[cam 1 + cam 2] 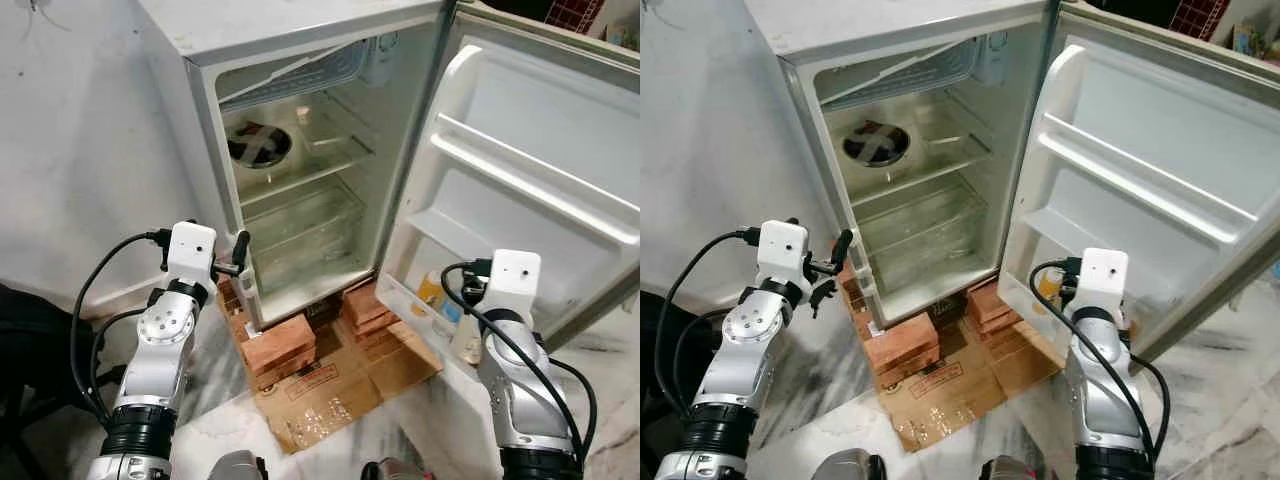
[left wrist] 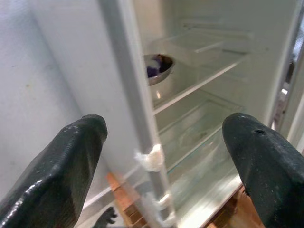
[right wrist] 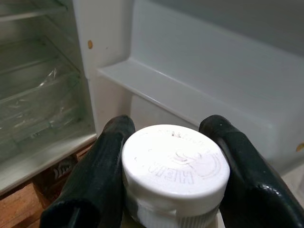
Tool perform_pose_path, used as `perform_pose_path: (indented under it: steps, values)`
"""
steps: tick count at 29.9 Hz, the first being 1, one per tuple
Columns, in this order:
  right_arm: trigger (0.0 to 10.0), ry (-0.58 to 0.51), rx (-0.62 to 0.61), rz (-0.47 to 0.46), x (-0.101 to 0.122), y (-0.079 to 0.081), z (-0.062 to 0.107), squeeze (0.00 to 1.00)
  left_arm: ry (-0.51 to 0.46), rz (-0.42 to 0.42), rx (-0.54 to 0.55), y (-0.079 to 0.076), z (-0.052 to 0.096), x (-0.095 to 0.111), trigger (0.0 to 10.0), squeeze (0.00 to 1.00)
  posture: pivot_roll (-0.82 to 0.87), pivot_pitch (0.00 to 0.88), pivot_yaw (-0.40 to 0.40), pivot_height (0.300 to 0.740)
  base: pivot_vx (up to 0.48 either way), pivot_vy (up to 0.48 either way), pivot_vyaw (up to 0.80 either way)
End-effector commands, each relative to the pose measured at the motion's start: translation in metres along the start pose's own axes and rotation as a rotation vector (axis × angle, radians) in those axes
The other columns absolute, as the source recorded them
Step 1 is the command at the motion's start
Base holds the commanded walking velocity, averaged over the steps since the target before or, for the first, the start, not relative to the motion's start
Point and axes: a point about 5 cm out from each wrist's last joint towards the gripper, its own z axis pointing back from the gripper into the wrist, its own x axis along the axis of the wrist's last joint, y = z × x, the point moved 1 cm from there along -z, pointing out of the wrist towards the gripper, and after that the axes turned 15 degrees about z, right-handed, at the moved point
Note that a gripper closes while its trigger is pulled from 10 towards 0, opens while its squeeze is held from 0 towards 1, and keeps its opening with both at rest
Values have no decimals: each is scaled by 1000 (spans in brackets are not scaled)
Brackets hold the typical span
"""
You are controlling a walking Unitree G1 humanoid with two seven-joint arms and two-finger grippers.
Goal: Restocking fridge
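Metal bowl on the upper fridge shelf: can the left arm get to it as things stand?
Probably yes. The left gripper is open and empty, level with the fridge's front edge, and the door is swung wide. It would have to shift inward past that edge; nothing blocks the metal bowl.

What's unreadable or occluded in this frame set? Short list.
- Bottle in the right gripper: right wrist view shows just its white cap; body cut off by the bottom edge, cap lettering too faint to read.
- Door-shelf items: left eye view, partly hidden by the right wrist.
- Bowl contents: too small to identify.
- Left gripper: finger bases cut off by the left wrist view's edge.
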Motion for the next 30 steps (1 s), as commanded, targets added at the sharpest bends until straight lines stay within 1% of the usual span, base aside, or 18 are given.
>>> perform_pose_path:
  steps: [1, 4, 11, 13, 21, 27, 29, 30]
  values:
    - [10000, -38, -3, -6, 5, -3, -1, 0, -12, -4, -6, -5, -1, 4, 10000, 0, 77, 0, -17, 740, 0, -480, 669]
    - [10000, -52, 11, -21, 7, -1, -1, 0, -13, -1, -11, -8, -2, 5, 10000, 0, 76, 0, -17, 740, 0, -480, 683]
    - [10000, -82, 51, -28, 11, 5, -4, 0, -16, -2, -11, -10, -4, 7, 10000, 0, 79, 0, -19, 740, 0, -480, 589]
    - [10000, -107, 70, -41, 15, 7, -4, 0, -20, -6, -4, -10, -5, 8, 10000, 0, 80, 0, -21, 740, 0, -480, 528]
    - [10000, -178, 120, -43, 26, 13, -4, 0, -17, -17, 15, -9, -5, 8, 10000, 0, 81, 0, -23, 740, 0, -463, 599]
    - [10000, -200, 175, -61, 28, 20, -4, 0, -12, -31, 45, -6, -5, 6, 10000, 0, 79, 0, -25, 740, 0, 0, 758]
    - [10000, -212, 189, -51, 30, 21, -3, 0, -13, -43, 60, -5, -5, 6, 10000, 0, 77, 0, -26, 740, 0, -381, 756]
    - [10000, -221, 203, -55, 31, 22, -3, 0, -15, -62, 83, -3, -5, 6, 10000, 0, 76, 0, -27, 740, 0, 0, 750]
